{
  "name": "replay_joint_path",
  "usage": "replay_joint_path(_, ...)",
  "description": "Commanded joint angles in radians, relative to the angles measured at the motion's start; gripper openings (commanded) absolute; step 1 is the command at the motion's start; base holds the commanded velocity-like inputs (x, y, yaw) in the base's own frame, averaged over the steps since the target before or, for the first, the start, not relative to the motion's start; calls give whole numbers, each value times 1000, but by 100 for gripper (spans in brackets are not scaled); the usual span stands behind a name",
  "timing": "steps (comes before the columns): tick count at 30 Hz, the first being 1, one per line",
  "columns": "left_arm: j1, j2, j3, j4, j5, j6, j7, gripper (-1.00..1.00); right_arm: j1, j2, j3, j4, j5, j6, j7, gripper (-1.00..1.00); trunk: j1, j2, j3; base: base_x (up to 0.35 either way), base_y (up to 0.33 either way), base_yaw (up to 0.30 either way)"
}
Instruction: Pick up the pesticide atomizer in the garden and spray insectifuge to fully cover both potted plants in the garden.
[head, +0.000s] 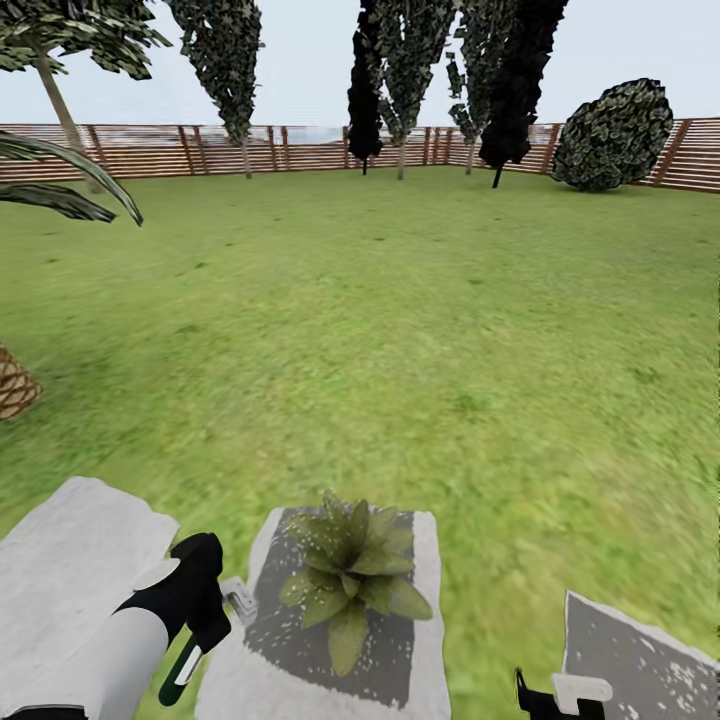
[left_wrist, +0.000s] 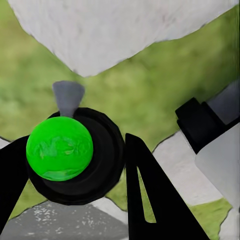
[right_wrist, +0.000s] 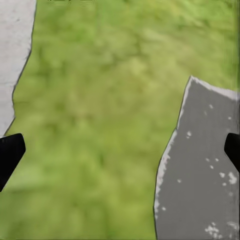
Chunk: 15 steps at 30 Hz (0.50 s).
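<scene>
Lawn (head: 400, 330) stretches ahead of us to a brown slat fence (head: 300, 148) backed by trees. At our feet 1 potted plant (head: 350, 575) stands on a grey stepping stone (head: 330, 670), its leaves and the darkened stone around it dotted with white specks of insectifuge (head: 385, 655). Our left gripper (head: 205, 640) is clenched on the pesticide atomizer (left_wrist: 62, 150), just beside the plant; its green body sits between the black fingers (left_wrist: 150, 195) in the left wrist view. Our right gripper (head: 560, 695) hangs released, its fingertips (right_wrist: 10, 155) spread wide above grass and another speckled stone (right_wrist: 205, 170).
</scene>
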Motion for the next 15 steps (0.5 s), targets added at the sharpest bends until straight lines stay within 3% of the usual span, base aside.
replay_joint_path(1, 0, 0, -1, -2, -6, 8, -8, -100, -1, 0, -7, 1, 11, -2, -4, 100, 0, 0, -1, 146, -236, 0)
replay_joint_path(6, 0, 0, 0, -1, -6, 8, -7, -100, -1, 0, -7, 1, 11, -2, -4, 100, 0, 0, -1, 198, -152, 0)
replay_joint_path(15, -8, 2, 38, -16, -7, 9, -7, -100, -1, 0, -7, 1, 11, -3, -4, 100, 0, 0, -1, 15, -7, 0)
